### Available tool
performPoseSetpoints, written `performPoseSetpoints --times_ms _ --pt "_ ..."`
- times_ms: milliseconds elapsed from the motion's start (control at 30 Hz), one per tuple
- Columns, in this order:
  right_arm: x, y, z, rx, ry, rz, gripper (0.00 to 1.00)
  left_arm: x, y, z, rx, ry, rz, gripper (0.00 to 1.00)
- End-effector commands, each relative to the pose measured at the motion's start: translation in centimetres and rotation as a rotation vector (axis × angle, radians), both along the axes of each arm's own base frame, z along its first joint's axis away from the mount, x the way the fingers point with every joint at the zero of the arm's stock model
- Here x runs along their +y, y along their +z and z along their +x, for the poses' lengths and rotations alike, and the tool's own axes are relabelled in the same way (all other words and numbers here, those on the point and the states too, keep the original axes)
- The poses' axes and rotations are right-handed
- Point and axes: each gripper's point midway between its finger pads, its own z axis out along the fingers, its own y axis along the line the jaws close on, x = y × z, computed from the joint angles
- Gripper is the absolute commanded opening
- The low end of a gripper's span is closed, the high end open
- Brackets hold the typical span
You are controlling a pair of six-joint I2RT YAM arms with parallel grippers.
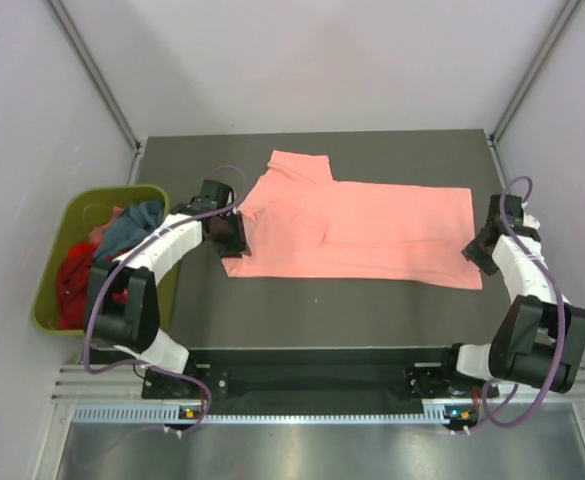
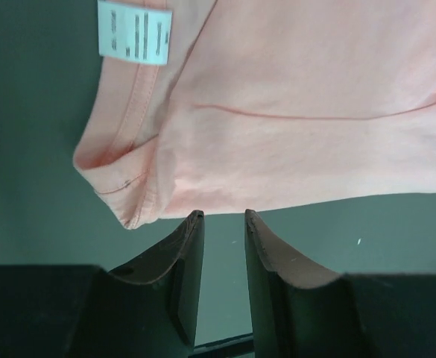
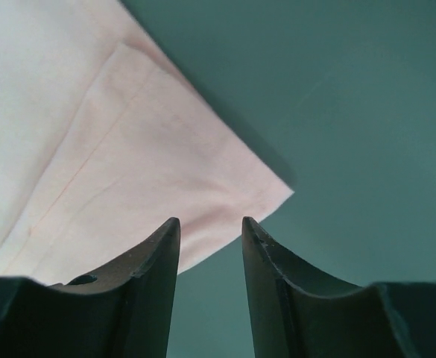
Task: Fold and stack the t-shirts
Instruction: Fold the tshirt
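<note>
The pink shirt (image 1: 362,235) is soft, matte knit cloth. It lies flat as a long band across the middle of the dark table (image 1: 322,320), running from 9 to 3 o'clock, with one sleeve (image 1: 302,165) sticking out toward 12 at its left end. A few shallow creases cross it.

In the left wrist view the collar (image 2: 128,134) is a doubled band with a line of stitching, curling up at its lower end. A small pale-blue label (image 2: 134,32) sits on it at 11 o'clock; its print is too blurred to read. In the right wrist view the hem (image 3: 150,171) is a wide turned strip with a faint stitch line, ending in a sharp corner at 3 o'clock.

At 9 o'clock on the table stands an olive plastic bin (image 1: 44,295), rounded at the corners, holding a crumpled red shirt (image 1: 72,285) and a teal shirt (image 1: 132,225).

The left arm arches from its base at 7 o'clock up and over to the collar end. The left gripper (image 2: 223,215) has its jaws moderately parted and holds nothing, its tips just short of the cloth edge.

The right arm bends up from 5 o'clock. The right gripper (image 3: 211,221) is at the hem corner, its jaws likewise parted with nothing between them.
</note>
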Motion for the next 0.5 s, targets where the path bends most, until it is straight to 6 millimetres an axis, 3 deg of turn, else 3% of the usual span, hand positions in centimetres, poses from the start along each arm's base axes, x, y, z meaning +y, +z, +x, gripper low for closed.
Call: performPoseSetpoints --times_ms 0,267,467 --pt "-1.9 1.0 -1.3 -0.002 -0.115 -0.041 0.40 -0.6 -2.4 -0.8 0.056 -0.031 -0.025 0.34" --pt "-2.6 -1.7 -2.2 0.049 -0.153 -0.045 0.41 0.5 -6.8 -1.9 0.168 0.011 0.042 0.32" --pt "-3.5 -3.3 -2.5 0.051 -0.161 -0.063 0.40 3.1 -8.9 -2.5 0.211 0.067 0.147 0.32"
